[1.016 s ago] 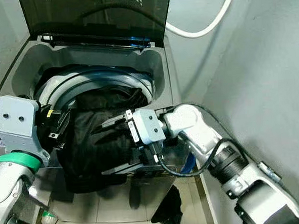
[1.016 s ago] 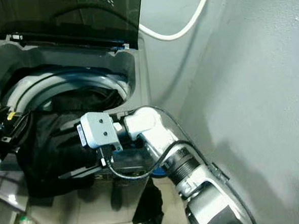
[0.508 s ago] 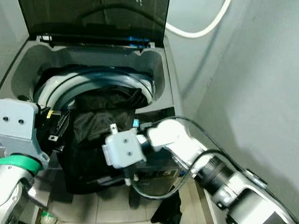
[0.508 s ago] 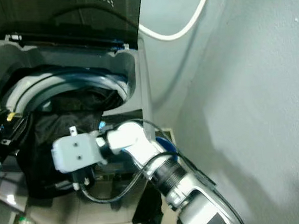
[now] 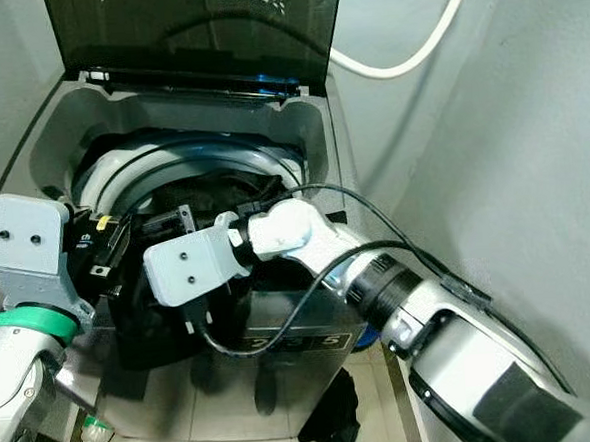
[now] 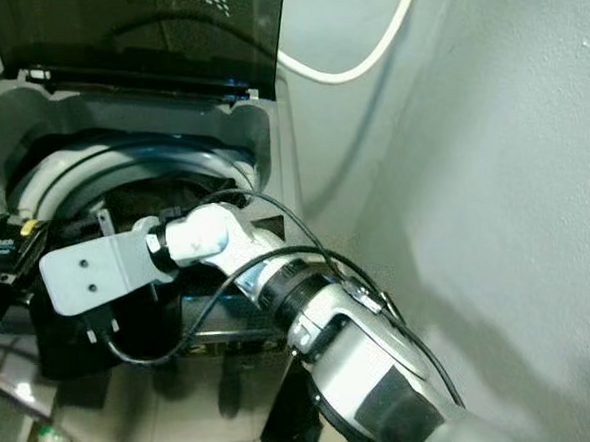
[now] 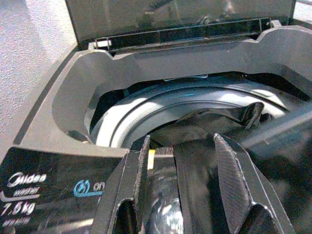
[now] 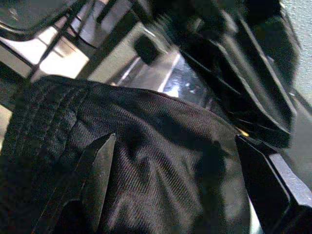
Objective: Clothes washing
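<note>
Plain grey walls (image 5: 531, 146), white hose (image 5: 405, 59) curving across the corner, pale tiled floor (image 5: 227, 425) below

Silver arms, black fingers, loose black cabling.
The right arm (image 5: 379, 276) has glossy silver shells, a ribbed black joint and a looping black cable; grey two-screw wrist blocks top both; the left arm (image 5: 26, 323) wears a green ring; the left gripper (image 7: 183, 165) has ridged black fingers.

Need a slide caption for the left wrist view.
Left claw open beside black garment at the open washing machine's drum rim.
</note>
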